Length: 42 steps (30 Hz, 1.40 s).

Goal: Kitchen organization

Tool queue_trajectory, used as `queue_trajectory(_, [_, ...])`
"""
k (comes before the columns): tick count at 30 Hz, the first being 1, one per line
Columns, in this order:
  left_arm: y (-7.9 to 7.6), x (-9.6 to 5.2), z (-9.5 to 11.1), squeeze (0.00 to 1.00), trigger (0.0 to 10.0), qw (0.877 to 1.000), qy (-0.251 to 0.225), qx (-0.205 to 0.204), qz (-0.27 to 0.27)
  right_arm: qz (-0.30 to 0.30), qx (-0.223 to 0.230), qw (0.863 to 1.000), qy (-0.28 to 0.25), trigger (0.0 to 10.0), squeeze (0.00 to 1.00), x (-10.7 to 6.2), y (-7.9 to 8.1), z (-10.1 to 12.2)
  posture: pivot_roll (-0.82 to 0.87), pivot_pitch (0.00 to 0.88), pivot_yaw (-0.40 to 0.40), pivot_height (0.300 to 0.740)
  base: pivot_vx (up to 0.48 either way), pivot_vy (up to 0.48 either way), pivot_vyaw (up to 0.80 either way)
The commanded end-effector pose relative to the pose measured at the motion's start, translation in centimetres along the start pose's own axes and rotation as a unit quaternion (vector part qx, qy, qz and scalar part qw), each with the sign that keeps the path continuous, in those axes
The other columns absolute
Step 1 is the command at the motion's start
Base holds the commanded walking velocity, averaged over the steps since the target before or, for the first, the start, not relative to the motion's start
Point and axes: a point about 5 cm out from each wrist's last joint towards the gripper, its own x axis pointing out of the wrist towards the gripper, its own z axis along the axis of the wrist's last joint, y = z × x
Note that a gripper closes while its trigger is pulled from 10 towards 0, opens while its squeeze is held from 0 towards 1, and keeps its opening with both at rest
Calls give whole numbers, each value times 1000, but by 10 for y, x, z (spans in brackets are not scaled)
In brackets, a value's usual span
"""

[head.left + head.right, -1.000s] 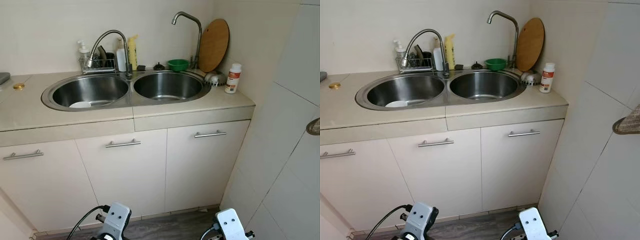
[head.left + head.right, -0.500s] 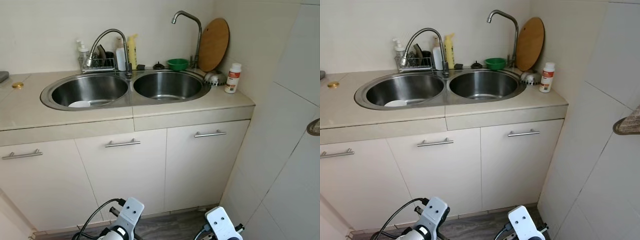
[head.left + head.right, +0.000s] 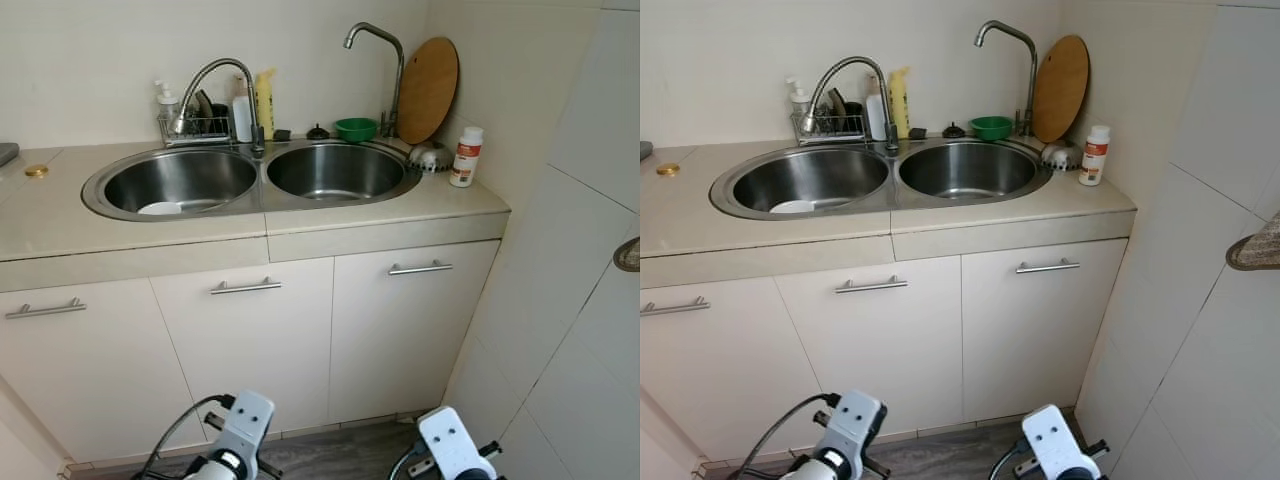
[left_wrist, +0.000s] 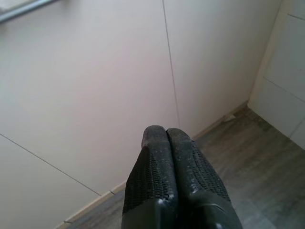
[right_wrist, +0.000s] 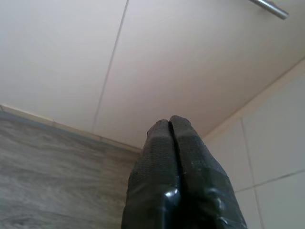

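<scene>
The robot faces the bench [image 3: 60,215] with its double sink [image 3: 250,178]. A white bottle [image 3: 464,156] stands near the right edge. Left hand [image 4: 166,133] and right hand [image 5: 170,125] hang low, pressed closed, empty. Tidying hasn't begun; next, reach up.

beige counter with a double sink

the beige countertop [image 3: 60,215] runs along the wall into a tiled corner and holds a steel double sink [image 3: 262,178]. a white dish [image 3: 160,209] lies in the left basin. behind the basins stand a wire rack [image 3: 197,127], a white bottle [image 3: 242,118] and a yellow bottle [image 3: 265,103] side by side, and a green bowl [image 3: 355,129]. a round wooden board [image 3: 428,88] leans upright against the wall in the corner. near it, on the counter's right end, stands a white bottle with a red label [image 3: 464,157]. a small gold lid [image 3: 37,172] lies at the far left.
</scene>
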Motion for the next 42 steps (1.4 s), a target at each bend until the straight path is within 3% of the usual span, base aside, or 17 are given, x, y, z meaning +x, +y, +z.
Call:
queue_trajectory(1, [-3,-3,8,0,10000,999,-26,38,2,13,31,999,-23,10000,0,1,0,6,-27,0,5,740,0,0,0])
queue_trajectory(3, [-3,-4,9,0,10000,998,-32,51,4,12,41,999,-25,10000,0,1,-2,6,-26,0,2,740,0,0,0])
queue_trajectory(6, [-4,-5,7,0,10000,999,-23,26,-7,26,22,999,-10,10000,0,0,2,2,-18,0,1,740,0,356,0])
queue_trajectory(9, [-5,-5,4,0,10000,1000,-17,6,-13,16,39,999,6,10000,0,1,3,-1,-18,0,0,740,0,430,-533])
queue_trajectory(13, [-6,-4,6,0,10000,999,-19,30,-8,17,36,999,10,10000,0,2,0,-2,-23,0,-1,740,-141,412,0])
queue_trajectory(21, [-7,-3,8,0,10000,999,-28,29,-14,21,42,999,12,10000,0,3,1,-1,-24,0,1,740,-268,365,-488])
queue_trajectory(31, [-4,-2,9,0,10000,999,-29,3,-20,14,56,998,16,10000,0,3,-1,-1,-27,0,3,740,0,0,-786])
queue_trajectory(38, [4,0,8,0,10000,999,-20,-38,-7,12,60,998,13,10000,0,4,-2,0,-26,0,3,740,0,0,-791])
queue_trajectory(42, [4,1,8,0,10000,999,-16,-42,-9,12,50,999,9,10000,0,4,-2,1,-27,0,3,740,0,120,0])
